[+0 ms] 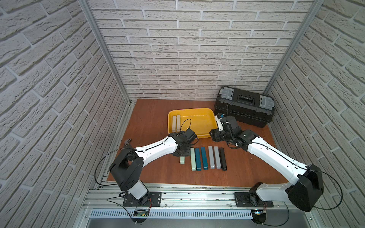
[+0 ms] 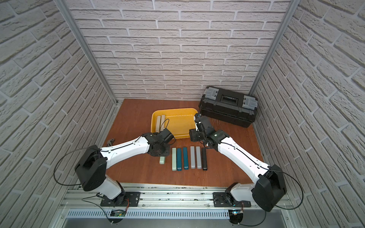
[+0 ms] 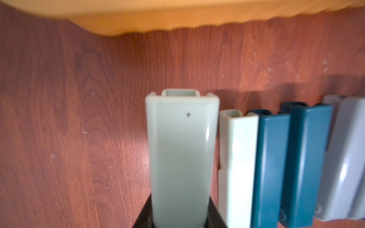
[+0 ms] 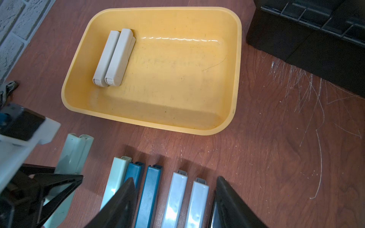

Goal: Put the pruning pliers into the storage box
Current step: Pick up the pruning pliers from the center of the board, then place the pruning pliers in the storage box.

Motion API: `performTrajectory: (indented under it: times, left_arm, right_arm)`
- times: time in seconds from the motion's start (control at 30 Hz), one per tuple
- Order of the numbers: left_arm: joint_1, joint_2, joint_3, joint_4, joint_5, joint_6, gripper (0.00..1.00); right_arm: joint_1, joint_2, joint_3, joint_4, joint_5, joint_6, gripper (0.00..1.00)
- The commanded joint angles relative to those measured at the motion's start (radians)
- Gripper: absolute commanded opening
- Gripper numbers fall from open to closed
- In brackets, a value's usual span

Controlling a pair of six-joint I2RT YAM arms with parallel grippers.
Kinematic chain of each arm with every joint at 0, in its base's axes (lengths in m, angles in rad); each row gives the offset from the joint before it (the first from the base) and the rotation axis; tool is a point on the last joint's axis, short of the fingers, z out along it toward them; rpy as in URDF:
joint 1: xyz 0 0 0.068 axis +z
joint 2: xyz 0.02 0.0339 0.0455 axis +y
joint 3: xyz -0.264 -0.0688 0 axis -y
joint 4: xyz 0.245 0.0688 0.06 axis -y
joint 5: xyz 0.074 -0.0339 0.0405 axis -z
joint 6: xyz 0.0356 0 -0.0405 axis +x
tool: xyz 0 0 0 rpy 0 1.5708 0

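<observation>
The storage box [image 1: 197,109] is a yellow tray at the middle back, and two beige pruning pliers [image 1: 176,123] lie side by side at its left end. A row of pliers lies in front of it: mint [image 1: 193,159], two teal [image 1: 204,158], two grey [image 1: 211,157] and black [image 1: 223,159]. Left of that row, my left gripper [image 3: 180,217] is shut on another mint bar [image 3: 180,150]. Its near end [image 1: 182,160] shows past the wrist. I cannot tell whether this bar rests on the table. My right gripper [image 4: 173,197] hangs open above the row, holding nothing.
A black toolbox [image 1: 245,106] with grey latches stands at the back right, close to the right arm. A small metal tool [image 1: 128,141] lies by the left wall. Brick walls close in the table [image 1: 150,118] on three sides.
</observation>
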Motion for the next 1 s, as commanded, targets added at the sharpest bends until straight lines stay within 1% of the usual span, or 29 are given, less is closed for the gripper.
performTrajectory:
  times: [0.0, 0.13, 0.33, 0.5, 0.77, 0.87, 0.97]
  left_arm:
    - [0.034, -0.035, 0.103, -0.066, -0.028, 0.024, 0.17]
    - [0.086, 0.0, 0.22, -0.082, -0.018, 0.087, 0.14]
    - [0.184, 0.149, 0.458, -0.107, -0.007, 0.213, 0.15]
    - [0.248, 0.332, 0.671, -0.099, 0.038, 0.291, 0.15]
    - [0.29, 0.627, 1.007, -0.151, 0.043, 0.342, 0.16]
    - [0.293, 0.705, 1.073, -0.152, 0.026, 0.345, 0.16]
    - [0.298, 0.753, 1.08, -0.126, 0.02, 0.338, 0.16]
  right_arm:
    - [0.005, -0.044, -0.008, 0.048, 0.02, 0.019, 0.66]
    - [0.005, -0.057, -0.006, 0.03, 0.028, 0.013, 0.65]
    - [0.005, -0.101, -0.005, -0.022, 0.046, 0.006, 0.65]
    - [0.006, -0.134, -0.043, -0.018, 0.026, 0.033, 0.65]
    - [0.005, -0.146, -0.051, -0.052, 0.034, 0.029, 0.65]
    - [0.005, -0.141, -0.058, -0.041, 0.04, 0.017, 0.65]
    - [0.004, -0.125, -0.058, -0.036, 0.041, 0.01, 0.65]
